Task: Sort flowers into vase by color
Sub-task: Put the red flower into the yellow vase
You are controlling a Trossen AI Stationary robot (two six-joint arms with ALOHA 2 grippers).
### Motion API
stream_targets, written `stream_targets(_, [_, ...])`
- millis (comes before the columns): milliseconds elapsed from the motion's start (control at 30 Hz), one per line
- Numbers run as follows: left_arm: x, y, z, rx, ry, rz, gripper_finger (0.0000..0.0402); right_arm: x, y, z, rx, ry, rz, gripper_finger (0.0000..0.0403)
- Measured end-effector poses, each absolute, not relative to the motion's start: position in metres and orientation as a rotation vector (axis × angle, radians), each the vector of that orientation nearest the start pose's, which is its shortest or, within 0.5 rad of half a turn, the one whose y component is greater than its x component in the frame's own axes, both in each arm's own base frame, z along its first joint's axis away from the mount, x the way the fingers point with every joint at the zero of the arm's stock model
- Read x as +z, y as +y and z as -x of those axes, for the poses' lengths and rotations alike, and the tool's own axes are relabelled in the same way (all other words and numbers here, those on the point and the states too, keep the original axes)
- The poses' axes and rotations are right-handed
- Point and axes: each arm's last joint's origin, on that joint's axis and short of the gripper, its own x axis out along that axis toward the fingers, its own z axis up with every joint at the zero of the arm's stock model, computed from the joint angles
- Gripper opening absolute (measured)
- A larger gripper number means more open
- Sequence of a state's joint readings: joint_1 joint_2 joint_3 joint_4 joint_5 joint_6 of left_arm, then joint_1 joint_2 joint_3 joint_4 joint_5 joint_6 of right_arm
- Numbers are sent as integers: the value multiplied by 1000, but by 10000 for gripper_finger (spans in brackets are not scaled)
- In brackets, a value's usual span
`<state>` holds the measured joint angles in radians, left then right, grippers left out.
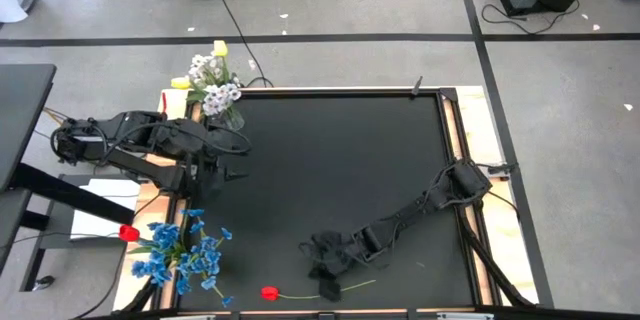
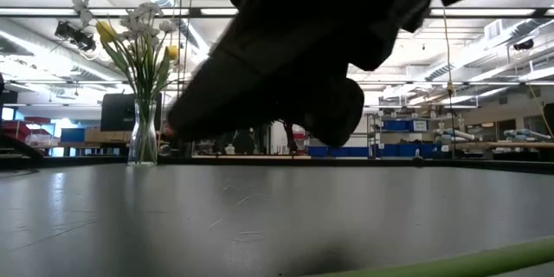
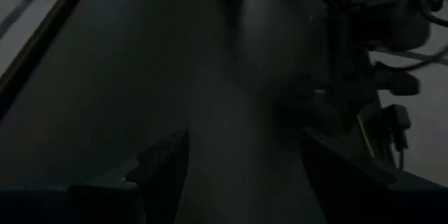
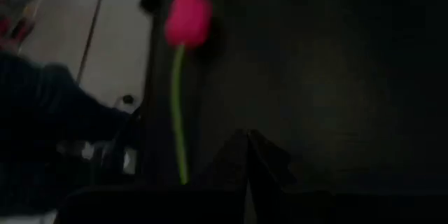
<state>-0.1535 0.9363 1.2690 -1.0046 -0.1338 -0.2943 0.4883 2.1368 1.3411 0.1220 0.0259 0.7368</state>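
A red tulip (image 1: 268,293) lies on the black table near its front edge, with its green stalk (image 1: 350,285) running toward the right. It also shows in the right wrist view (image 4: 187,17) and its stalk shows in the low view (image 2: 450,264). My right gripper (image 1: 325,278) hovers over the stalk with its fingers shut (image 4: 246,147); the stalk passes beside them, and I see no touch. My left gripper (image 1: 235,168) is open and empty (image 3: 248,175) at the table's left side. White and yellow flowers (image 1: 212,78) stand in a glass vase (image 2: 143,138). Blue flowers and a red tulip (image 1: 128,232) stand at the near left.
The blue bunch (image 1: 185,252) stands at the table's near left corner and the glass vase (image 1: 232,115) at the far left corner. The table has a wooden border (image 1: 455,110). The black mat's middle (image 1: 340,170) is bare.
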Motion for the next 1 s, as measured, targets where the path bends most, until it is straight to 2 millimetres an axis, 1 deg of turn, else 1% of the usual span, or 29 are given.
stream_targets(133, [392,-18,-154,97,658,155,274,121,230,-394,300,763,-391,29])
stream_targets(233, [390,-17,-157,111,673,156,274,118,240,-390,383,737,-283,58])
stream_targets(333, [389,-16,-159,116,682,161,274,116,241,-389,385,723,-229,104])
stream_targets(433, [388,-17,-160,117,686,164,274,116,239,-391,361,688,-158,158])
stream_targets(533, [388,-17,-159,122,692,174,274,122,238,-397,372,660,-75,208])
stream_targets(600, [388,-16,-159,122,694,173,274,127,238,-400,393,666,16,229])
stream_targets(700, [388,-16,-159,121,696,168,274,135,237,-406,428,660,121,242])
stream_targets(800, [388,-16,-159,118,695,155,274,137,238,-416,471,633,116,241])
stream_targets(933, [388,-16,-159,120,698,158,274,115,245,-431,533,648,152,238])
stream_targets(1000, [387,-16,-158,124,709,163,274,108,252,-441,542,644,165,239])
